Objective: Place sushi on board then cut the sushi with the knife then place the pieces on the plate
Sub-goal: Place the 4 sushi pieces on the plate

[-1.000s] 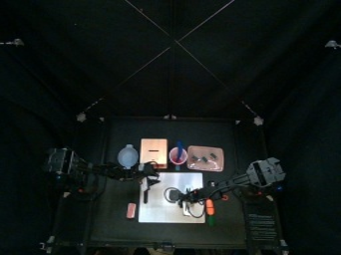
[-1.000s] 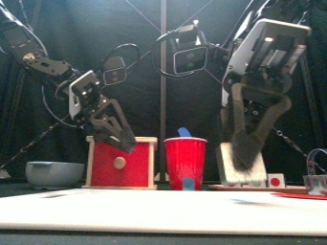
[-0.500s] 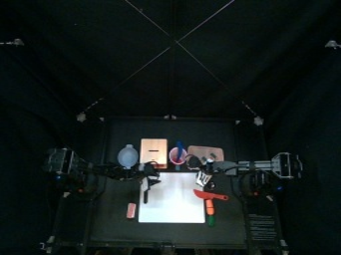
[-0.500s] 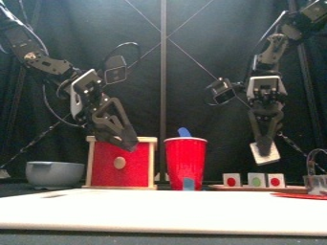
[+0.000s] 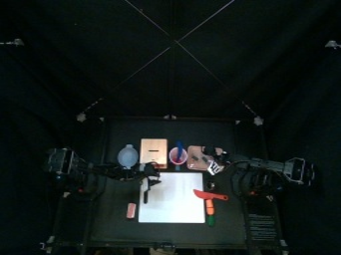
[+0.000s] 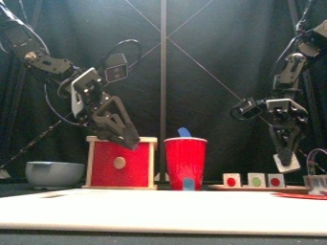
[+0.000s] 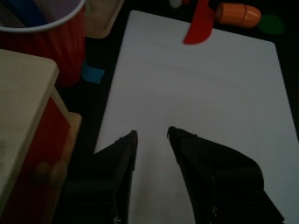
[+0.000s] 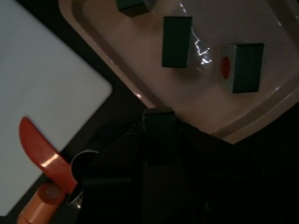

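I see the board [image 5: 173,197] toward the table's [image 5: 114,224] front edge, knife [image 5: 210,196] at its right edge; behind, left to right: bowl [image 5: 128,154], box [image 5: 154,149], cup [image 5: 177,153], tray [image 5: 202,157].

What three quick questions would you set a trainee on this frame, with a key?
1. True or false: the left hand has its jaws open.
2. How many sushi pieces lie on the pink tray?
3. What does the right hand grip? A a marker pen; B a sushi piece; C a dough ring.
Key: 1 true; 2 three; 3 B.
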Motion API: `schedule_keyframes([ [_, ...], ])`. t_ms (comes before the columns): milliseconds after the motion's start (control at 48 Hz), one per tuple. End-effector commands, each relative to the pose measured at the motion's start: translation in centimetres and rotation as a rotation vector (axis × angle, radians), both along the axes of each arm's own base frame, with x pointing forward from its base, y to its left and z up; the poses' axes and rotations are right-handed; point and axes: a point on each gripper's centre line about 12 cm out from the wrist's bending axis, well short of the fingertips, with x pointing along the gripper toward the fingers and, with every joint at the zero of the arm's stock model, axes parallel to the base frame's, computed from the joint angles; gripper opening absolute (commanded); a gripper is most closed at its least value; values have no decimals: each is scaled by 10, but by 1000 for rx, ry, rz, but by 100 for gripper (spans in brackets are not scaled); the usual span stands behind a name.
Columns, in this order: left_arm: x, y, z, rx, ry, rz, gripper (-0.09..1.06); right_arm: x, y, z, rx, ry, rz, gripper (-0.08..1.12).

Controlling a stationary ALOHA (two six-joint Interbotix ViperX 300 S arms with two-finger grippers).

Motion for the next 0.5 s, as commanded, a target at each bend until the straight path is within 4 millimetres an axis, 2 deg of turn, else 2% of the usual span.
schedule_keyframes([
  [21,6,2,6,11,-23,-4,75,-1,-14,0,-34,-26,-34,62],
  [229,7,2,3,13,-14,-6,75,-9,-27,-14,-55,-45,-91,71],
  [500,7,2,3,11,-15,-4,75,-14,-24,-19,-48,-40,-92,82],
])
